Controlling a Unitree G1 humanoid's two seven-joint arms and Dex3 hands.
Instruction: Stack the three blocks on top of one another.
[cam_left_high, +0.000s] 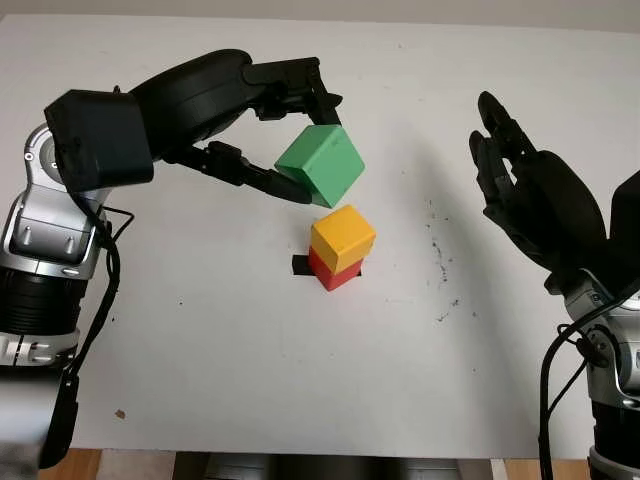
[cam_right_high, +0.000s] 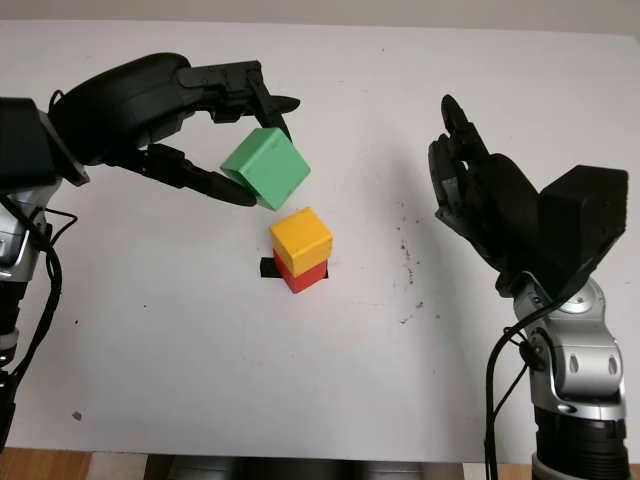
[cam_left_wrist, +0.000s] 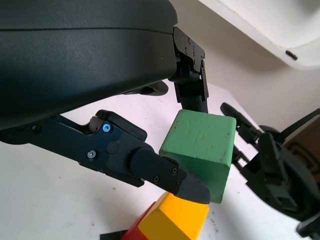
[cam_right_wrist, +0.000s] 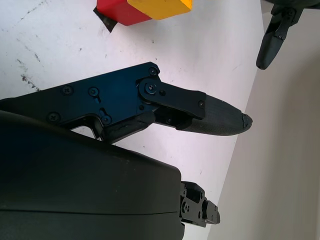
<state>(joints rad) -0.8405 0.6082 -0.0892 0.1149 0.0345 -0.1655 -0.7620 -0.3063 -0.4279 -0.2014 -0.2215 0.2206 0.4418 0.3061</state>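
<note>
My left hand (cam_left_high: 290, 130) grips the green block (cam_left_high: 321, 164) between its fingers (cam_left_wrist: 165, 172), holding it tilted in the air just above the other 2 blocks and not touching them. The yellow block (cam_left_high: 343, 237) sits on the red block (cam_left_high: 333, 272), turned slightly against it, near the middle of the white desk (cam_left_high: 230, 340), with a small black mark (cam_left_high: 299, 265) beside the red one. My right hand (cam_right_high: 480, 200) is open, raised over the desk's right side, well apart from the stack.
</note>
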